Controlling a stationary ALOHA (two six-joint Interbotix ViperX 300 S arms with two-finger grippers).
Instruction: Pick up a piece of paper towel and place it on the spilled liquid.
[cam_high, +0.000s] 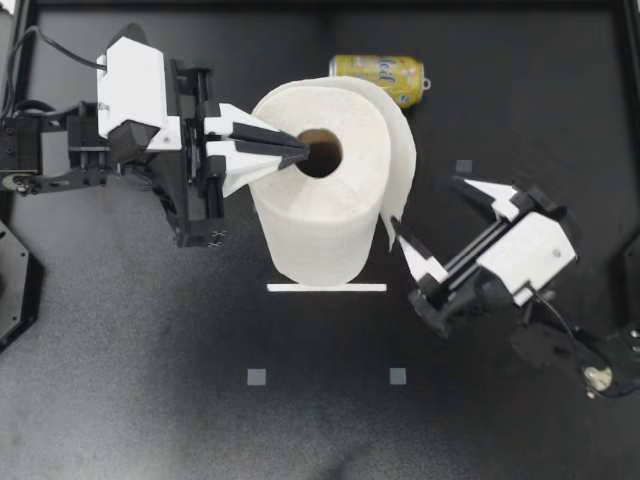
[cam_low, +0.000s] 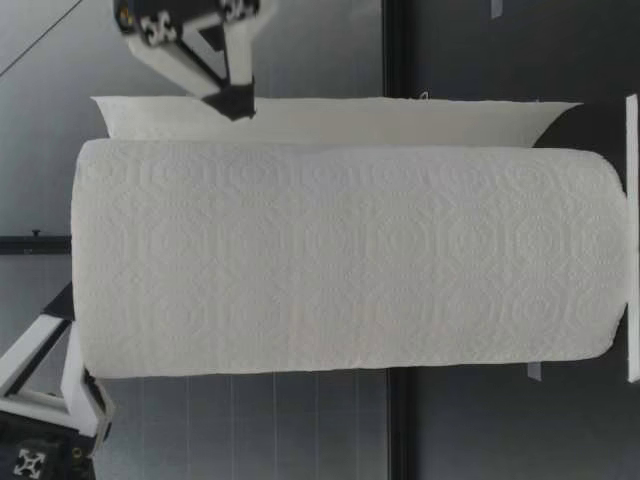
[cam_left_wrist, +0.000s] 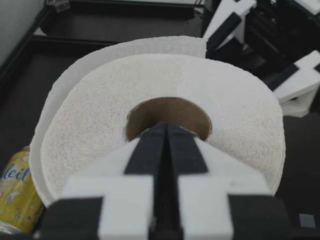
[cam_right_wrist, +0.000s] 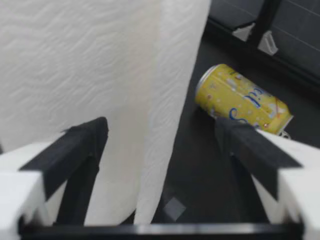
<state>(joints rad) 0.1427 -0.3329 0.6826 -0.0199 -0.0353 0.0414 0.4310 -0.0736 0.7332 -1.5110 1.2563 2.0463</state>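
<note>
My left gripper (cam_high: 298, 150) is clenched, its two fingers pressed flat together with nothing between them. Their tips sit at the mouth of the cardboard core (cam_high: 320, 153) at the top of the paper towel roll (cam_high: 315, 215). The roll stands upright on the table (cam_high: 150, 400), right ahead of and under those tips, and the edge of a thin white base (cam_high: 326, 288) shows at its foot. A loose sheet (cam_high: 402, 165) hangs away from the roll on the side that faces my right gripper (cam_high: 422, 203). That gripper is released, with its fingers spread wide. In the right wrist view the sheet's free edge hangs just ahead of it, in line with the gap between the fingers, and neither finger appears to touch it. In the low view one right fingertip stands just beside the sheet, a little below the roll's top. A yellow can (cam_high: 380, 77) lies on its side on the table, beyond the sheet as seen from my right gripper and off to one side of my left gripper, near the roll.
</note>
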